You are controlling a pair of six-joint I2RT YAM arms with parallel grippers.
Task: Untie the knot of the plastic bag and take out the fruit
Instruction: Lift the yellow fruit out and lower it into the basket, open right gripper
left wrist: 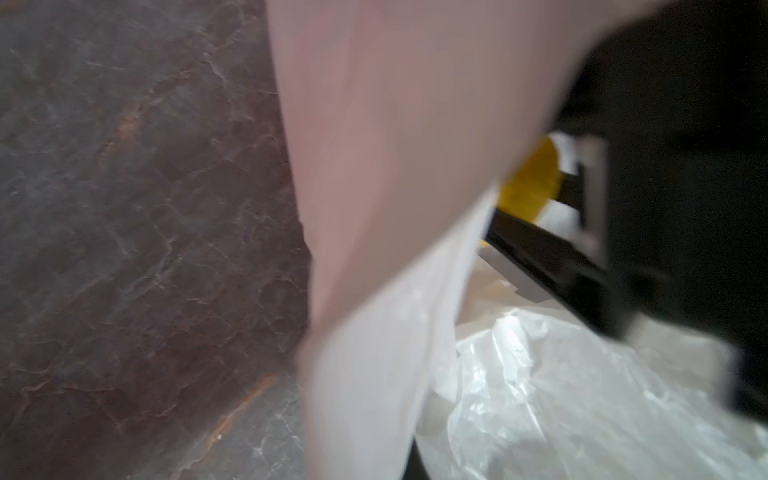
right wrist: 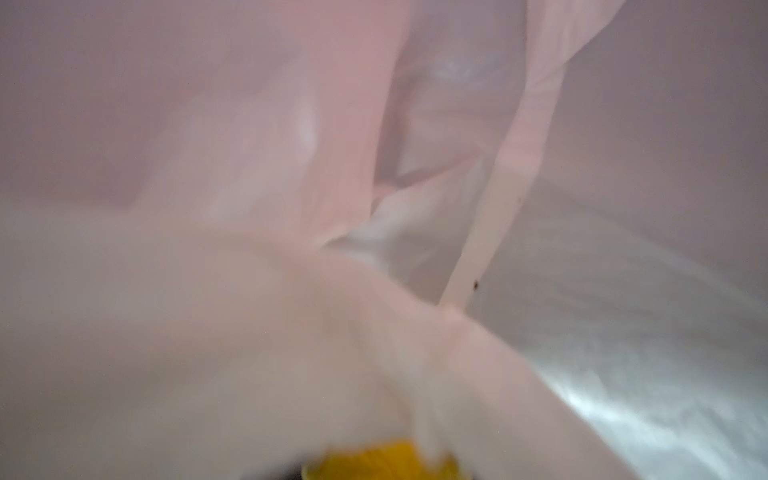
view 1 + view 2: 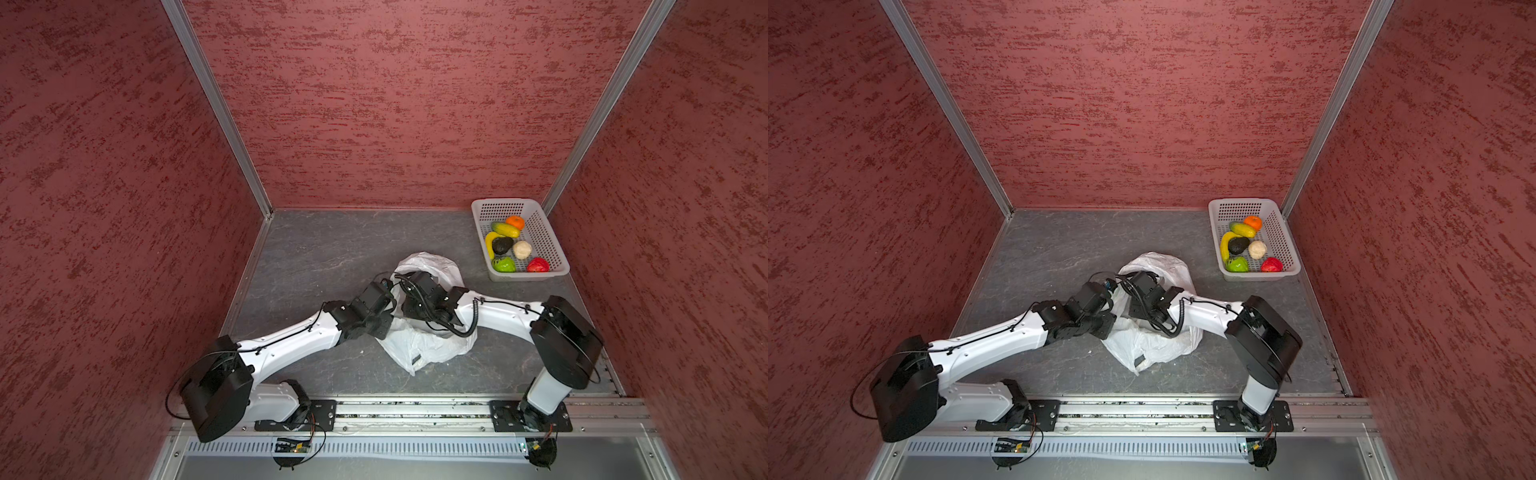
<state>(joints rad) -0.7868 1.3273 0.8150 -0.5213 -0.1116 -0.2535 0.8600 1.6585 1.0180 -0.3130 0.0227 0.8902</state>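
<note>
The white plastic bag (image 3: 428, 349) lies crumpled mid-table in both top views, and no knot shows on it. My left gripper (image 3: 391, 291) sits at the bag's left edge. Its fingers are hidden by a taut strip of bag film (image 1: 374, 374) that runs out from them, so it is shut on the bag. My right gripper (image 1: 536, 208) is inside the bag, with its black fingers (image 1: 540, 257) on either side of a yellow lemon (image 1: 530, 174). The same lemon (image 2: 386, 461) shows blurred among film in the right wrist view. The other fruit lie in the basket.
A white perforated basket (image 3: 555, 249) stands at the back right. It holds an orange (image 3: 515, 222), mango (image 3: 505, 229), banana (image 3: 489, 243), avocado (image 3: 502, 245), pale round fruit (image 3: 522, 249), green apple (image 3: 503, 264) and red apple (image 3: 538, 264). Red walls enclose the grey table (image 3: 316, 257).
</note>
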